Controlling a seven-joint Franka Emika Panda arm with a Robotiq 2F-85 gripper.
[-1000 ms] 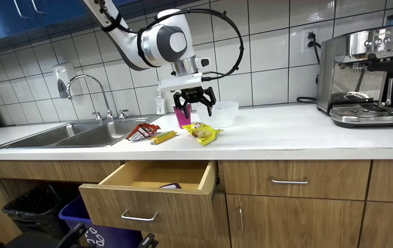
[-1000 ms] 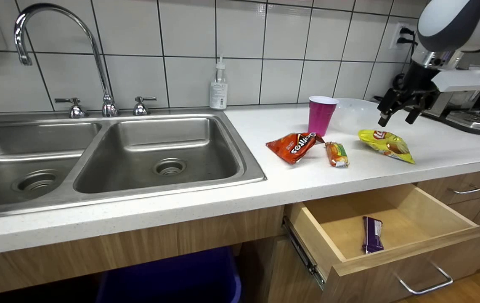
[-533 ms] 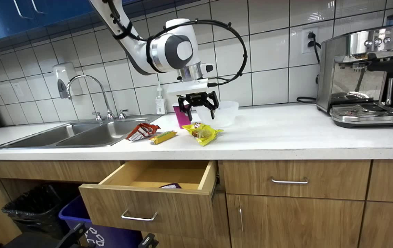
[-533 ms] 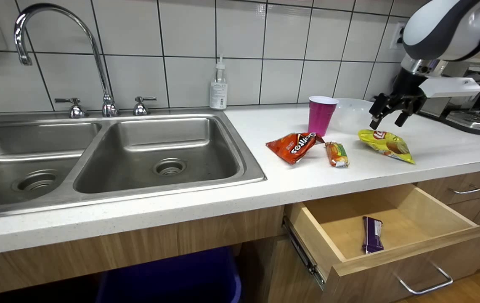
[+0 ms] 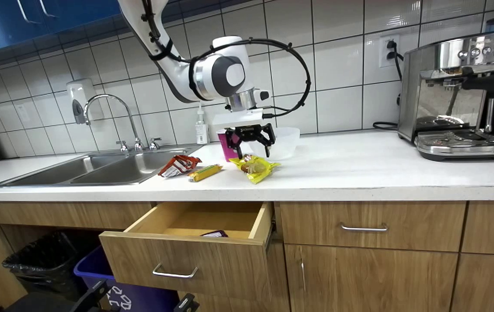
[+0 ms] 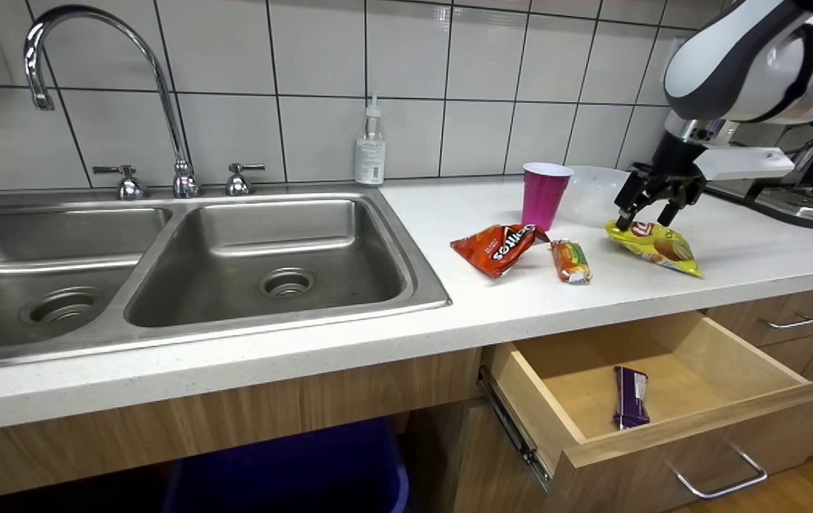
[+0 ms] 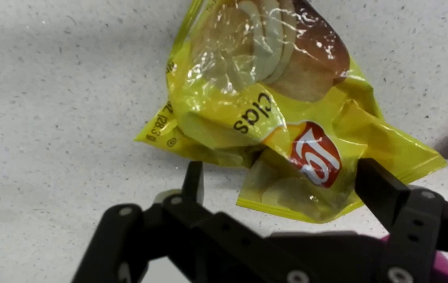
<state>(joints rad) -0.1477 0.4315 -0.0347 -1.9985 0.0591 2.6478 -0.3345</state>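
My gripper is open and empty, pointing down over a yellow chip bag on the white counter. In the wrist view the open fingers stand on either side of the bag's near end; the right finger overlaps the bag, and I cannot tell if it touches. A red chip bag and a small orange-yellow packet lie beside it. A magenta cup and a translucent bowl stand behind. A purple wrapped bar lies in the open drawer.
A double steel sink with a tall faucet is beside the snacks. A clear pump bottle stands at the tiled wall. A coffee machine stands further along the counter. A blue bin and a black-lined bin are below.
My gripper has moved down, with a small sideways shift, from above the counter to the yellow bag. It stays open. The bags, cup, bowl and drawer have not moved.
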